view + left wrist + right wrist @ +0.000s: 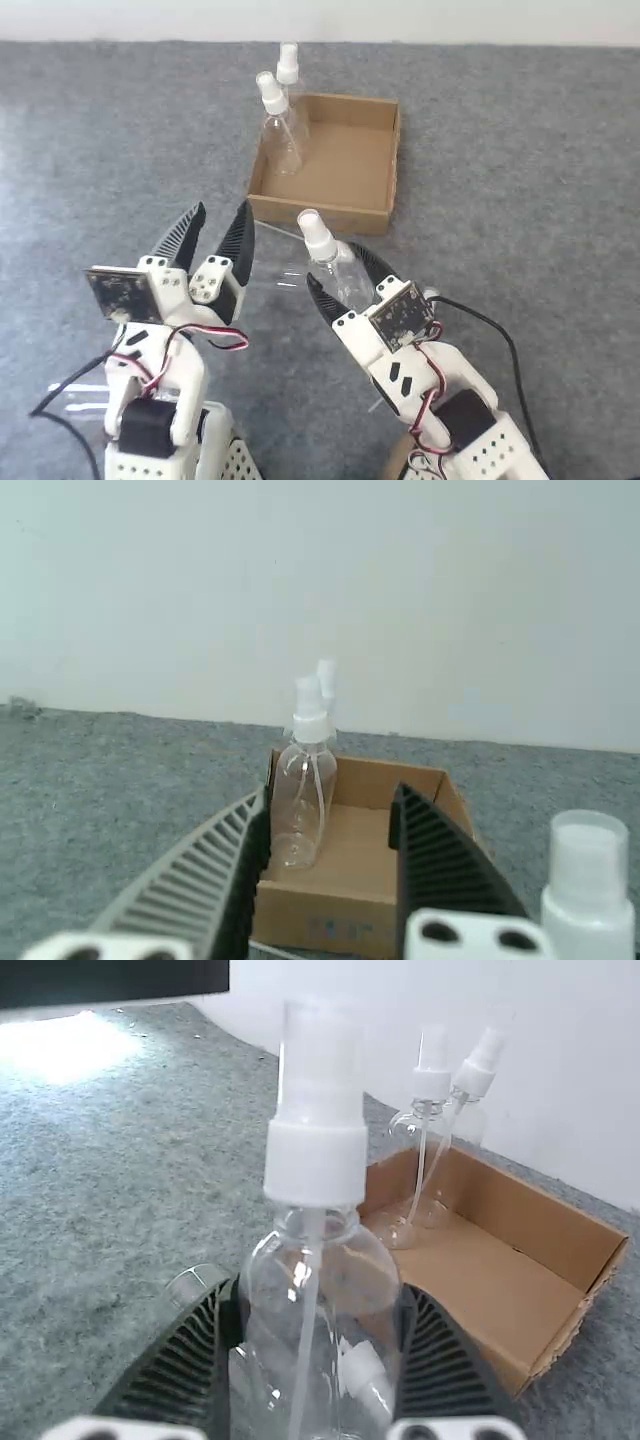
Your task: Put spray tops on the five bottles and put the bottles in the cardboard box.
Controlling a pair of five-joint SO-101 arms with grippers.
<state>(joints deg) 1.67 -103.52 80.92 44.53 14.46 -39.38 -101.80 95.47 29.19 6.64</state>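
The cardboard box (345, 165) lies open toward the table's far side. Two clear bottles with white spray tops stand in its far left corner, one (281, 135) in front of the other (290, 72). My right gripper (337, 268) is shut on a third clear bottle (328, 258), upright with a spray top on, just in front of the box's near wall. That held bottle (315, 1290) sits between the black fingers (195, 1355). My left gripper (220, 212) stands open and holds nothing, to the left of the held bottle and near the box's front left corner.
Grey carpet (520, 200) covers the table, with a white wall behind it. A faint clear item (288, 274) lies on the carpet between the two grippers. Another clear piece (78, 396) shows beside the left arm's base. A black cable (500, 340) trails from the right arm.
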